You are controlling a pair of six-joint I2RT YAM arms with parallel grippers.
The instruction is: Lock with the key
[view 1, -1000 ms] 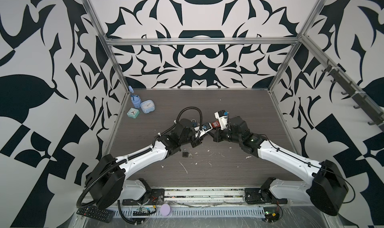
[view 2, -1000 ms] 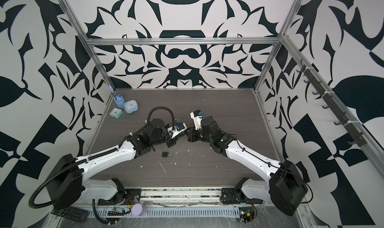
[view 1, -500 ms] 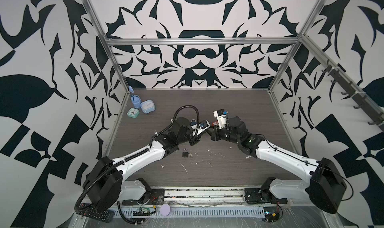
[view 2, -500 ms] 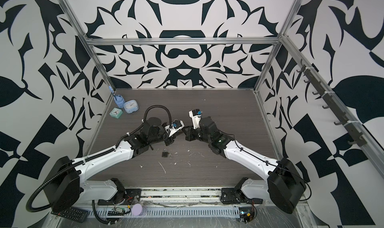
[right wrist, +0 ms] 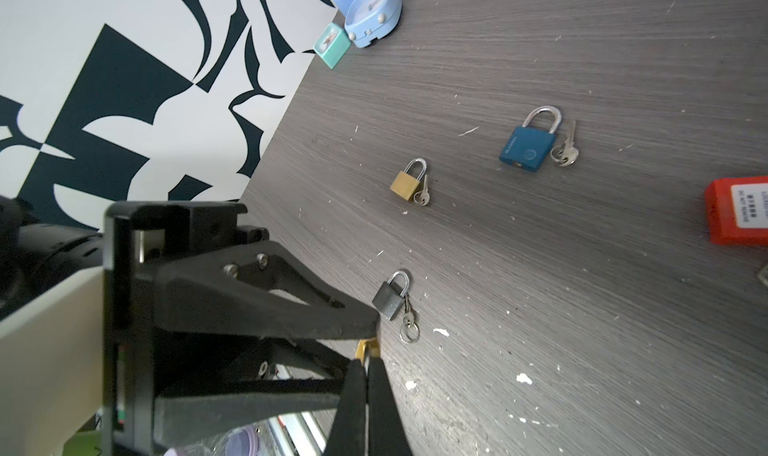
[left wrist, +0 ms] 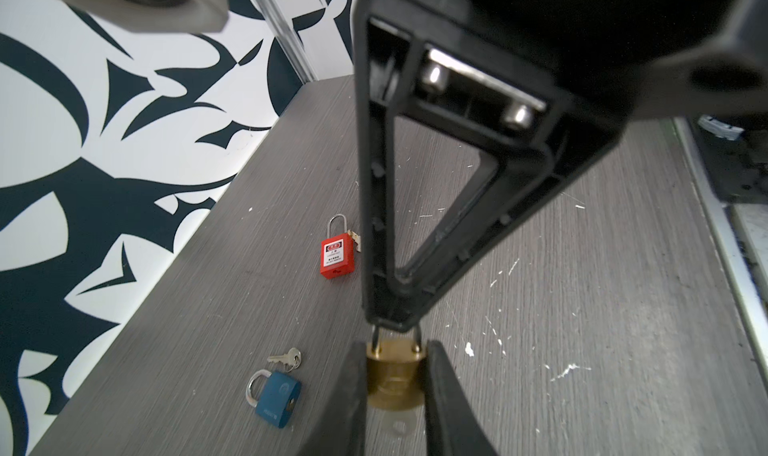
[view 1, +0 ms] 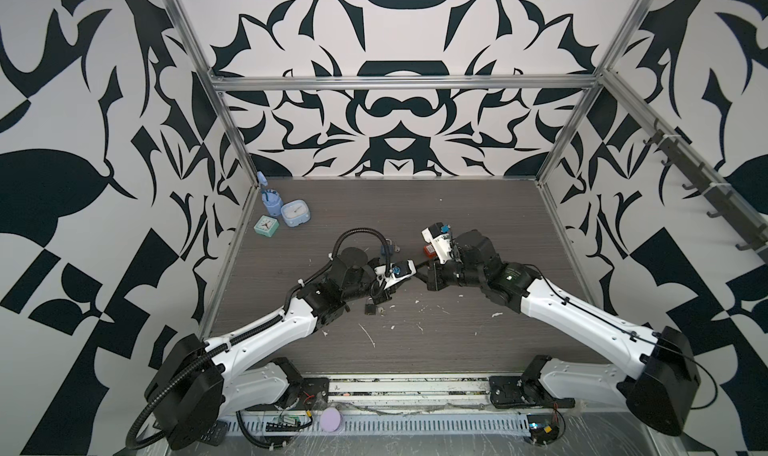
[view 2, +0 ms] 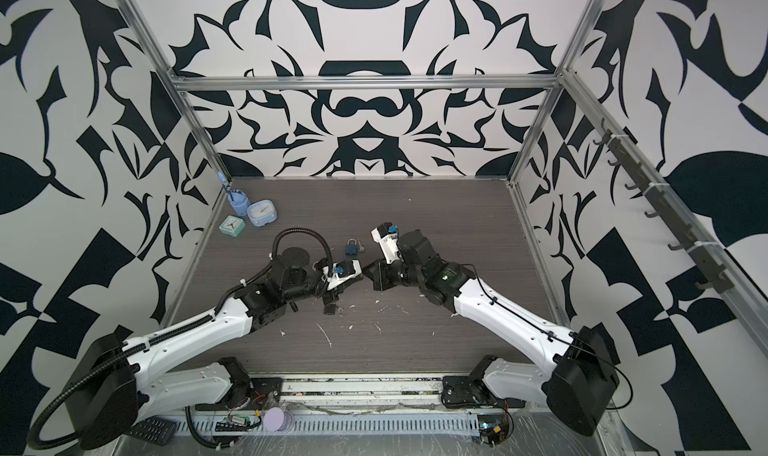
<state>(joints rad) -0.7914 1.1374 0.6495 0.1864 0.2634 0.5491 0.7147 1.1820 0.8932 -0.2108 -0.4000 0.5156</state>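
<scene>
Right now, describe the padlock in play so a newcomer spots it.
At the middle of the table, where both arms meet, the left gripper clamps a brass padlock by its body and the right gripper pinches its shackle. The other brass lock lies loose; only this one is gripped.

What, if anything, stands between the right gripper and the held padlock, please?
Nothing visible. The left gripper clamps the padlock by its brass body, and the right gripper is shut on its shackle. The blue padlock and red padlock lie apart on the table.
</scene>
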